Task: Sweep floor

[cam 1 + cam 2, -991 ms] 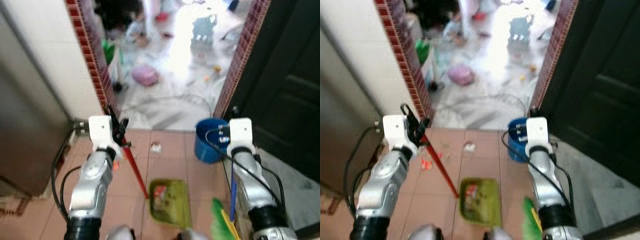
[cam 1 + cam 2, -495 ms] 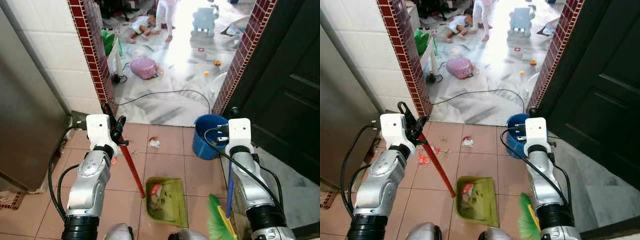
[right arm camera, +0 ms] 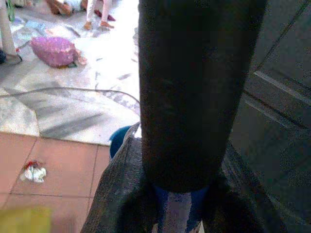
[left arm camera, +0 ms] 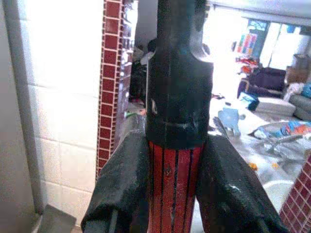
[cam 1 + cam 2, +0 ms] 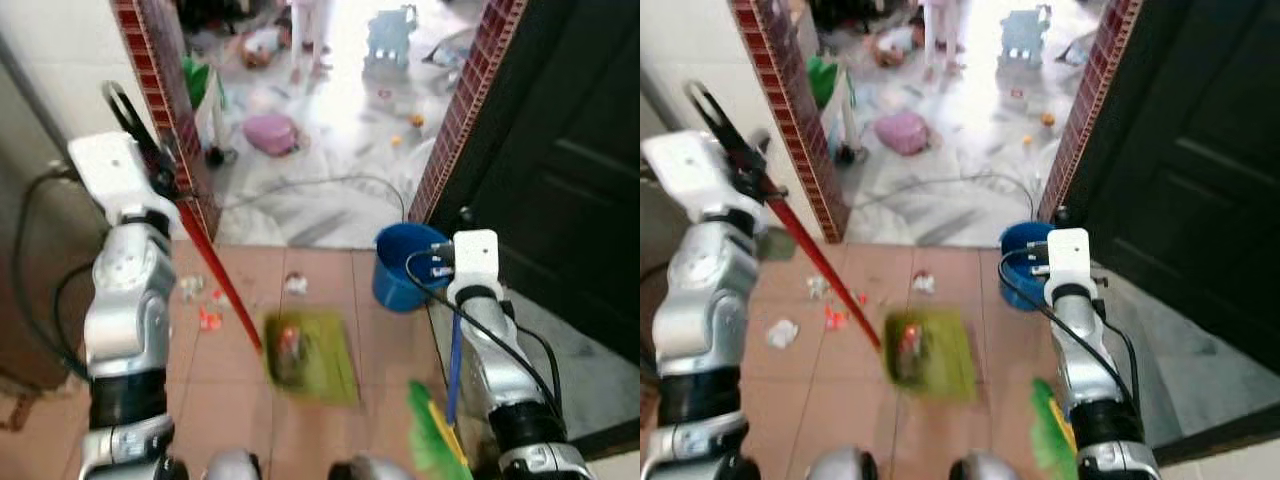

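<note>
Terracotta floor [image 5: 390, 350] by doorway: litter [image 5: 825, 318] remains. Left end effector [image 5: 150, 175] clamps red dustpan handle [image 5: 215, 275]; right end effector [image 5: 455, 300] clamps blue broom handle [image 5: 453, 370]. Judged step: repositioning green dustpan [image 5: 305, 345]; next, sweep litter in.

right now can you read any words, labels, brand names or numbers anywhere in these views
No text can be read.
Red dustpan handle: ribs and scuffs, no lettering.
Blue bucket: no label seen.
Colourful panel in the far room: too blurred to read.

Held up off the terracotta tile floor [image 5: 940, 395] is a green dustpan [image 5: 930, 352] with scraps in it, with scattered paper litter [image 5: 783, 332] to its left, a small white wad [image 5: 924, 283] ahead, and a blue bucket [image 5: 1020, 262] by the doorway.
</note>
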Motion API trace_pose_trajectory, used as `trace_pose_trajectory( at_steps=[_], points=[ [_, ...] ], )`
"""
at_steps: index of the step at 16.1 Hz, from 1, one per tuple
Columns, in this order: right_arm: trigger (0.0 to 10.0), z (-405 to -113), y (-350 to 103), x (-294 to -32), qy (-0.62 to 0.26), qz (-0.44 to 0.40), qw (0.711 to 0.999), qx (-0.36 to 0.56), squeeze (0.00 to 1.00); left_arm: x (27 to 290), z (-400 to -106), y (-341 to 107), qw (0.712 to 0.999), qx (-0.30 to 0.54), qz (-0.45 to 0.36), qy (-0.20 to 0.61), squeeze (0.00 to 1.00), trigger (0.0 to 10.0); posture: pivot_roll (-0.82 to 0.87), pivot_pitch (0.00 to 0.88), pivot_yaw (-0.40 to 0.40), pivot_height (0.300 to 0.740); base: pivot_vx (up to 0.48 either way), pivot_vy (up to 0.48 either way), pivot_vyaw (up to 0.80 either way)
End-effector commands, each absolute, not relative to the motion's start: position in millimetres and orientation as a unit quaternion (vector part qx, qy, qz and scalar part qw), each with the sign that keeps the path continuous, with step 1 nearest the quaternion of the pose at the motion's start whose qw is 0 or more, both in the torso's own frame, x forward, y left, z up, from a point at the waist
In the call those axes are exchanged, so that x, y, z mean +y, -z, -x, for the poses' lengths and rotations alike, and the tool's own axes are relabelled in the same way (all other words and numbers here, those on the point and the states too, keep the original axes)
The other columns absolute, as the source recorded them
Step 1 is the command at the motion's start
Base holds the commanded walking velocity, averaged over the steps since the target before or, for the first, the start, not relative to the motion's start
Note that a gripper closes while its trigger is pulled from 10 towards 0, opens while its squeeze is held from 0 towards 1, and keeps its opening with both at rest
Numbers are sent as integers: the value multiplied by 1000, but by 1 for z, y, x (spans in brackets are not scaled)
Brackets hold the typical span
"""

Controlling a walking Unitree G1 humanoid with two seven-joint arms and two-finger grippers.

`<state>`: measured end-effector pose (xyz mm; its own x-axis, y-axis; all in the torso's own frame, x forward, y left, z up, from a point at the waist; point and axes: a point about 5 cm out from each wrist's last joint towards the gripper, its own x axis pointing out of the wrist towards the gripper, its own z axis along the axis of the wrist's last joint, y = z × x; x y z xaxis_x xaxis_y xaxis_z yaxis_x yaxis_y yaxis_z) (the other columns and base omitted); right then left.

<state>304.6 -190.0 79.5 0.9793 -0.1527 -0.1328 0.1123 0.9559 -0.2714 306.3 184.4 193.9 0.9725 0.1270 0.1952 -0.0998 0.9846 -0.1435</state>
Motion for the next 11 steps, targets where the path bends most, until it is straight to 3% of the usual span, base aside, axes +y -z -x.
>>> trace_pose_trajectory(
  at_steps=[1, 7, 11],
  points=[
    [10000, -311, -91, -184, 59, 116, 990, 50, 0, 185, -303, -168, 995, -56, 61, -58, 0, 10000, -34, 0, -19, 740, 0, 0, 0],
    [10000, -314, -92, -180, 46, 103, 993, 44, 0, 183, -296, -140, 997, -23, 43, -58, 0, 10000, -33, 0, -22, 740, 0, 0, 0],
    [10000, -314, -91, -182, 43, 107, 992, 46, 0, 192, -300, -164, 992, -73, 50, -92, 0, 10000, -39, 0, -28, 740, 0, 0, -625]
  ],
)
